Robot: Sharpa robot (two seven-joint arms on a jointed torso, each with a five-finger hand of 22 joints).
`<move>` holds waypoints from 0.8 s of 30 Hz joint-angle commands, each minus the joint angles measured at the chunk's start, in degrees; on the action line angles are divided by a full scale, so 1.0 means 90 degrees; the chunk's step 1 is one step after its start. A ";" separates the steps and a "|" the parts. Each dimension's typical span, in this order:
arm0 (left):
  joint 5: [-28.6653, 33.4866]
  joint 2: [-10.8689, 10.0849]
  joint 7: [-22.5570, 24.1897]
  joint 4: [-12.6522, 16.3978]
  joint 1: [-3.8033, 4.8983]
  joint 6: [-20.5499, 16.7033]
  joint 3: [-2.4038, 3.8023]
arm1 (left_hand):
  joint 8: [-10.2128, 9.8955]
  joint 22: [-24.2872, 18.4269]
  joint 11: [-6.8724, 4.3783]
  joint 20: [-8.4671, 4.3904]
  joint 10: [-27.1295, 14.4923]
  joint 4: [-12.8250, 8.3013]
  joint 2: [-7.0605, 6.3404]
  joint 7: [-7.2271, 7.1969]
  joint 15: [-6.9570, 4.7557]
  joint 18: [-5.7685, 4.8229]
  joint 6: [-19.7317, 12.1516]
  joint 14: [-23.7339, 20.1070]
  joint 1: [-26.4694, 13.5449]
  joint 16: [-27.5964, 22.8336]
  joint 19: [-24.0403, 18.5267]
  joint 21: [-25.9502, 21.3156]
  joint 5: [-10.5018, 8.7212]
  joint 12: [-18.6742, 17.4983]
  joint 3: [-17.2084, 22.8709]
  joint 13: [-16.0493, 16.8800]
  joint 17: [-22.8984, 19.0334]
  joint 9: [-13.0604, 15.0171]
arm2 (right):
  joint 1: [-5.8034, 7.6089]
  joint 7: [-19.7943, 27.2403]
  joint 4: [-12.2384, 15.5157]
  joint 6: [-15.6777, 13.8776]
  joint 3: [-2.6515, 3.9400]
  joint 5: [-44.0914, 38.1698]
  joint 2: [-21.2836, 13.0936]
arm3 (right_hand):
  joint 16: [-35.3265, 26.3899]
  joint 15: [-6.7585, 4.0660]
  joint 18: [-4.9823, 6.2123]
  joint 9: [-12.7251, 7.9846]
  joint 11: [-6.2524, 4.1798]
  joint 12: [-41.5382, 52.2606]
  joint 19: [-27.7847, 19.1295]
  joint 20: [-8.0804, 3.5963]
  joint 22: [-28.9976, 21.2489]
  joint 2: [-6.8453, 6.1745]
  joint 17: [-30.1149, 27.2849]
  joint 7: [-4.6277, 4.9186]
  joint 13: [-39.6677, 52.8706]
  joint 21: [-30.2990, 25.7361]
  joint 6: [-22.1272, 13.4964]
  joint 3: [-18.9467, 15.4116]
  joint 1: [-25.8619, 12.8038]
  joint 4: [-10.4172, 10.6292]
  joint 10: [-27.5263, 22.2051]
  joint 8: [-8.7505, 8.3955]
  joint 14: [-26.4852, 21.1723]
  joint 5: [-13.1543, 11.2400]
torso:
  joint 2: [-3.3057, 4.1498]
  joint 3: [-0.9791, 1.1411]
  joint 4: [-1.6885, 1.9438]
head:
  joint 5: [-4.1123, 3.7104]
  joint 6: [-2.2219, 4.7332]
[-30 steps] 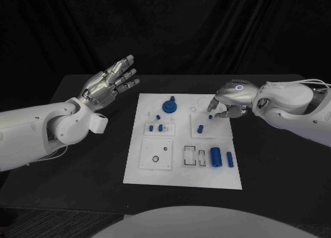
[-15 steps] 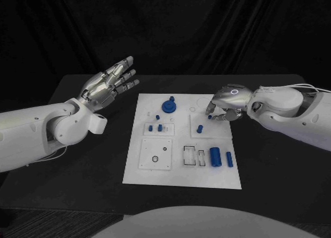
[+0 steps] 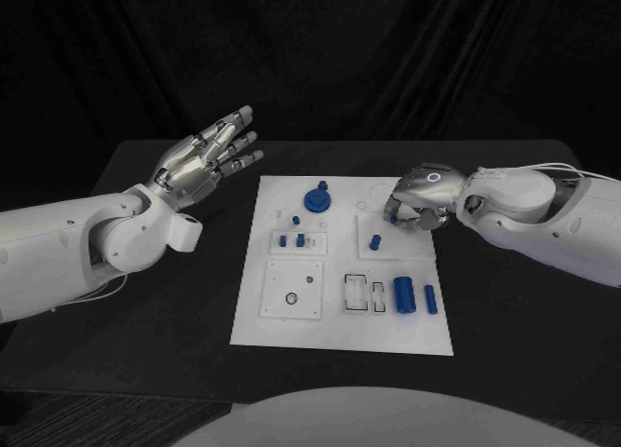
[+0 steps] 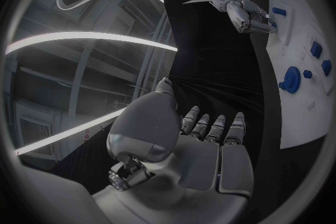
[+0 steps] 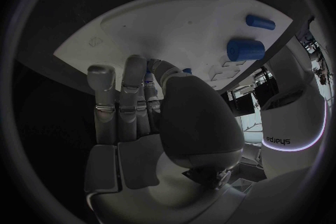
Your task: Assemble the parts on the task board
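Lying flat in the middle of the black table (image 3: 149, 307), the task board (image 3: 391, 326) is seen with its long axis running from 12 to 6 o'clock in the head view. Two blue cylinders are laid near its 4 o'clock corner, a thick one (image 3: 404, 294) and a thin one (image 3: 431, 298) just beside it, both with long axes along the board's length. A round blue part (image 3: 317, 199) with a small peg on top is set toward 12 o'clock, and a short blue peg (image 3: 376, 243) is stood in the raised white square plate at about 2 o'clock. The right hand (image 3: 420, 199) is lowered onto that plate's far edge, fingers curled down around a small blue piece (image 3: 392, 220); whether it's actually gripped can't be told from the head view. In the right wrist view the fingertips (image 5: 137, 63) are pressed close to the board (image 5: 161, 22) with a bit of blue between them, still not clear enough to call. The left hand (image 3: 206, 160) is held up off the table at 10 o'clock, fingers spread, nothing in it, which is confirmed by the left wrist view (image 4: 183, 145).
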 commanded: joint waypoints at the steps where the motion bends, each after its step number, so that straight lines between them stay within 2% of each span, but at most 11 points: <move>1: 0.0001 0.0015 0.0103 -0.0011 -0.0015 0.0131 0.0004 | 0.0031 0.0017 0.0042 0.0001 0.0008 -0.0008 0.0004 0.0008 0.0057 0.0098 0.0049 -0.0005 0.0071 -0.0023 0.0044 0.0039 0.0035 0.0003 0.0028 0.0011 -0.0006 0.0011 | -0.0027 -0.0061 -0.0050 0.0006 0.0003 -0.0058 0.0035 | -0.0085 0.0005 -0.0004 0.0039 -0.0028 0.0062 -0.0075 0.0004 -0.0030 -0.0043 -0.0078 0.0013 0.0028 -0.0109 0.0075 0.0085 0.0050 -0.0032 0.0065 0.0040 -0.0074 0.0096 | -0.0001 0.0000 0.0006 | -0.0001 0.0000; 7: 0.0001 0.0032 0.0084 -0.0021 -0.0018 0.0158 0.0004 | 0.0047 0.0048 0.0056 0.0002 0.0024 -0.0008 0.0006 0.0086 0.0094 0.0094 0.0116 -0.0005 0.0116 -0.0023 0.0063 0.0048 0.0075 0.0007 0.0025 0.0015 -0.0006 0.0020 | -0.0045 -0.0051 -0.0099 0.0102 0.0003 -0.0057 0.0065 | -0.0151 0.0013 0.0007 0.0148 -0.0003 0.0150 -0.0141 0.0003 -0.0030 -0.0049 -0.0148 0.0101 0.0084 -0.0198 0.0184 0.0220 0.0101 -0.0180 0.0152 0.0100 -0.0147 0.0256 | -0.0002 0.0000 0.0002 | 0.0011 0.0000; 12: 0.0001 0.0050 0.0066 -0.0041 -0.0022 0.0178 0.0004 | 0.0047 0.0060 0.0057 0.0002 0.0029 -0.0012 0.0006 0.0113 0.0107 0.0093 0.0117 -0.0001 0.0134 -0.0020 0.0071 0.0052 0.0092 0.0009 0.0025 0.0017 -0.0004 0.0020 | -0.0054 -0.0020 -0.0113 0.0101 0.0003 -0.0057 0.0060 | -0.0189 0.0039 0.0002 0.0246 0.0042 0.0272 -0.0162 0.0022 0.0023 -0.0033 -0.0197 0.0186 0.0154 -0.0191 0.0279 0.0293 0.0103 -0.0295 0.0319 0.0149 -0.0180 0.0199 | 0.0000 0.0001 -0.0002 | 0.0008 0.0000; 15: 0.0001 0.0065 0.0054 -0.0060 -0.0025 0.0188 0.0004 | 0.0050 0.0083 0.0077 0.0004 0.0032 -0.0014 0.0011 0.0120 0.0131 0.0091 0.0134 0.0013 0.0154 -0.0009 0.0084 0.0059 0.0108 0.0009 0.0026 0.0017 0.0004 0.0022 | -0.0056 0.0002 -0.0112 0.0059 0.0003 -0.0057 0.0054 | -0.0202 0.0047 -0.0001 0.0358 0.0032 0.0393 -0.0170 0.0035 0.0090 0.0017 -0.0220 0.0200 0.0225 -0.0162 0.0442 0.0319 0.0119 -0.0409 0.0513 0.0227 -0.0196 -0.0119 | 0.0000 -0.0001 -0.0001 | 0.0001 0.0000; 24: 0.0000 0.0111 0.0017 -0.0105 -0.0039 0.0200 0.0004 | 0.0071 0.0114 0.0076 0.0005 0.0050 -0.0035 0.0041 0.0212 0.0164 0.0074 0.0217 0.0033 0.0231 0.0007 0.0114 0.0073 0.0215 0.0015 0.0043 0.0022 0.0013 0.0033 | -0.0059 0.0030 -0.0097 -0.0139 0.0003 -0.0057 0.0035 | -0.0272 0.0062 -0.0002 0.0487 0.0002 0.0505 -0.0199 0.0052 0.0158 0.0143 -0.0301 0.0208 0.0304 -0.0172 0.0651 0.0338 0.0204 -0.0556 0.0737 0.0302 -0.0237 -0.0457 | 0.0000 -0.0001 -0.0004 | 0.0017 0.0000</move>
